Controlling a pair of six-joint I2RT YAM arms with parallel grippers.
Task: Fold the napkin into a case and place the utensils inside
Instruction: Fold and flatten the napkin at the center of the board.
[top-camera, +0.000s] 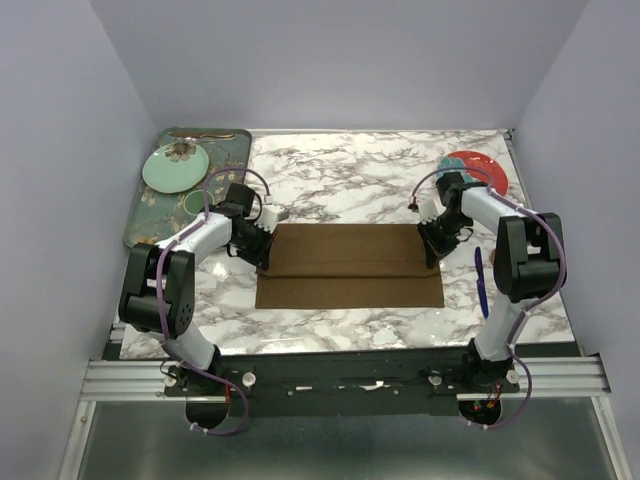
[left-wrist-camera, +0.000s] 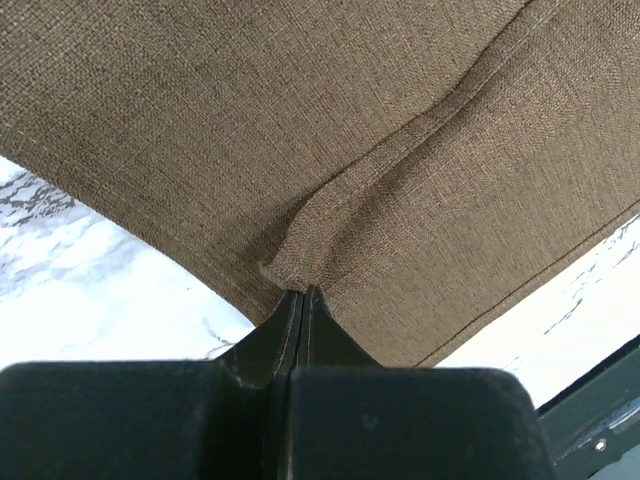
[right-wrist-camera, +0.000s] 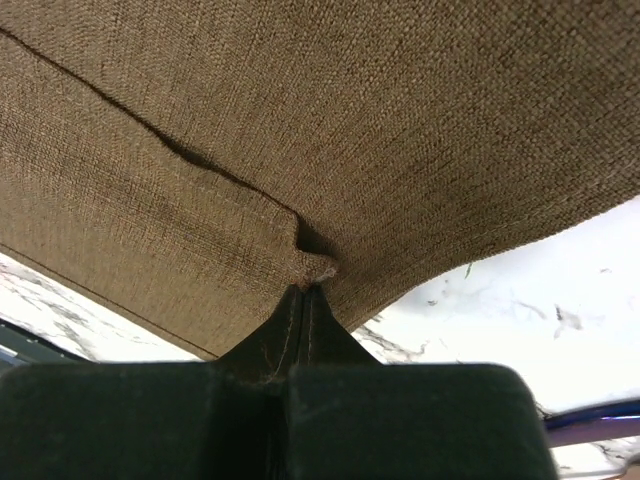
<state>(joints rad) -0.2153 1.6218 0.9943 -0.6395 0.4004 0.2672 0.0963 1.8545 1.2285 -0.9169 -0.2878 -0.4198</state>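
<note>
Your napkin (top-camera: 350, 265) lies flat in the middle of the worktop (top-camera: 350, 180), partly folded, with a raised crease running across it from side to side. Your left hand (left-wrist-camera: 303, 292) is closed tight on the left end of that crease, a small pinch of cloth bunched right at its tips. Your right hand (right-wrist-camera: 303, 290) is closed the same way on the right end. Gripping both ends at once looks like the way to keep the crease straight, so the fold moves as one line and does not skew. The cloth is not yet a narrow case, so I judge you are mid-fold, with the utensils to come later. The blue-handled utensil (top-camera: 481, 283) lies on the bare worktop just beside the napkin's right edge, close under your right arm; mind that a sweep of that arm does not knock it. The other utensil cannot be made out for certain. A red plate (top-camera: 478, 168) sits at the far right behind your right hand. At the far left a patterned tray (top-camera: 140, 215) carries a green plate (top-camera: 175, 167). Both are apart from the cloth, and nothing lies on the napkin itself.
</note>
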